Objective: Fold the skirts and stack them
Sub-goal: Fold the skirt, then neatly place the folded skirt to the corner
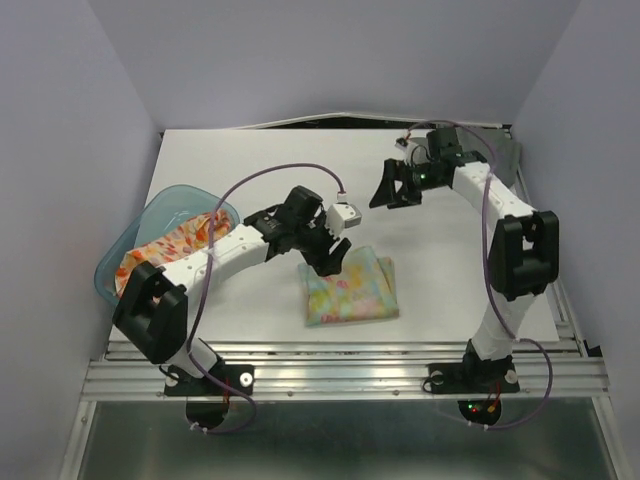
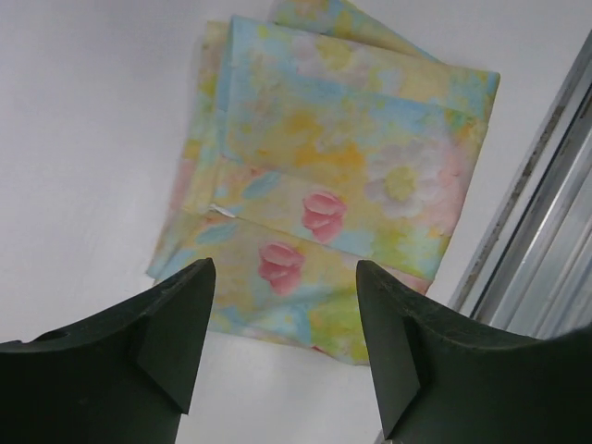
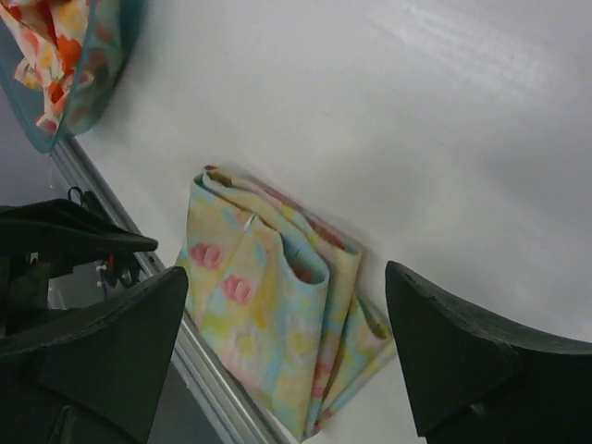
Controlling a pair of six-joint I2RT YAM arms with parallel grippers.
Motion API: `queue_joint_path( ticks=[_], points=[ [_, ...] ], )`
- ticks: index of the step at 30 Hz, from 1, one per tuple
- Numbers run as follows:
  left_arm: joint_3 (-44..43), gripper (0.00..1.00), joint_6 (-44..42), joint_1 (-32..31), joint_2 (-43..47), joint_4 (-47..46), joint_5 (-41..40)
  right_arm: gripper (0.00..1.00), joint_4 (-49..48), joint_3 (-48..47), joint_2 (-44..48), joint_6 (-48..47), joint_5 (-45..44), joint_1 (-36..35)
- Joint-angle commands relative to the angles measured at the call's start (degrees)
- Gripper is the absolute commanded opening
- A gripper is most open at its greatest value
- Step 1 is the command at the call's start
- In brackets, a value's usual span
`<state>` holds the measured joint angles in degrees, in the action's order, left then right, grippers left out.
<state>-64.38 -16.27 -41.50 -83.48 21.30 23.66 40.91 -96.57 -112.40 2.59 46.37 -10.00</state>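
1. Got the pastel skirt [image 1: 350, 292] folded into a layered rectangle on the tabletop [image 1: 250, 170], near the front edge. Soft yellow-blue wash with pink blooms.
2. Hovering right above it with the left hand [image 2: 282, 273], fingers spread, gripping nothing.
3. Same deal for the right hand [image 3: 287, 276]: spread wide, up in the air, well apart from the cloth.
4. Also seeing the white skirt with orange-red flowers [image 1: 175, 243], bunched up in the blue basin [image 1: 190, 192] on the left.
5. Dark grey skirt [image 1: 508, 152] at the far right corner, mostly hidden.
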Motion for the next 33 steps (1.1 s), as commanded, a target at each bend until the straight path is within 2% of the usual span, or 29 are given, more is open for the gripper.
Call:
queue_joint_path(
  ticks=[1, 3, 7, 11, 24, 27, 29, 31, 32, 33],
  points=[
    [1.0, 0.7, 9.8, -0.2, -1.8, -10.4, 10.9, 0.94, -1.9, 17.7, 10.7, 6.4, -2.9, -1.6],
    [1.3, 0.67, 13.3, -0.3, -4.6, -13.2, 12.7, 0.97, -4.5, 26.7, 13.8, 7.9, -4.1, -1.1],
    [1.3, 0.6, 19.2, -0.2, -11.1, -15.8, 15.3, 1.0, -6.3, 33.5, 17.1, 10.7, -7.0, 0.1],
    [1.4, 0.58, 24.2, 0.6, -17.6, -17.7, 15.0, 1.0, -9.0, 39.0, 17.3, 13.3, -6.0, 0.1],
    [-1.6, 0.54, 26.6, 4.0, -27.0, -18.0, 15.7, 1.0, -22.1, 51.2, 17.5, 19.9, -0.3, 0.1],
    [-2.5, 0.54, 27.2, 4.4, -28.4, -18.5, 16.6, 1.0, -27.0, 53.1, 16.7, 21.5, -2.1, -1.2],
    [-3.1, 0.54, 27.3, 4.6, -29.3, -18.8, 17.3, 0.95, -29.5, 53.2, 16.2, 22.5, -3.7, -1.2],
    [-3.3, 0.54, 27.6, 4.8, -29.4, -19.4, 17.1, 0.86, -31.1, 52.6, 15.4, 23.0, -6.5, -1.2],
    [-3.3, 0.54, 27.5, 4.9, -29.5, -19.5, 17.0, 0.7, -31.8, 52.2, 15.1, 23.4, -8.0, -1.2],
    [-3.5, 0.54, 27.4, 5.1, -29.5, -19.6, 16.9, 0.64, -32.2, 51.8, 14.8, 23.4, -9.1, -1.2]
  ],
)
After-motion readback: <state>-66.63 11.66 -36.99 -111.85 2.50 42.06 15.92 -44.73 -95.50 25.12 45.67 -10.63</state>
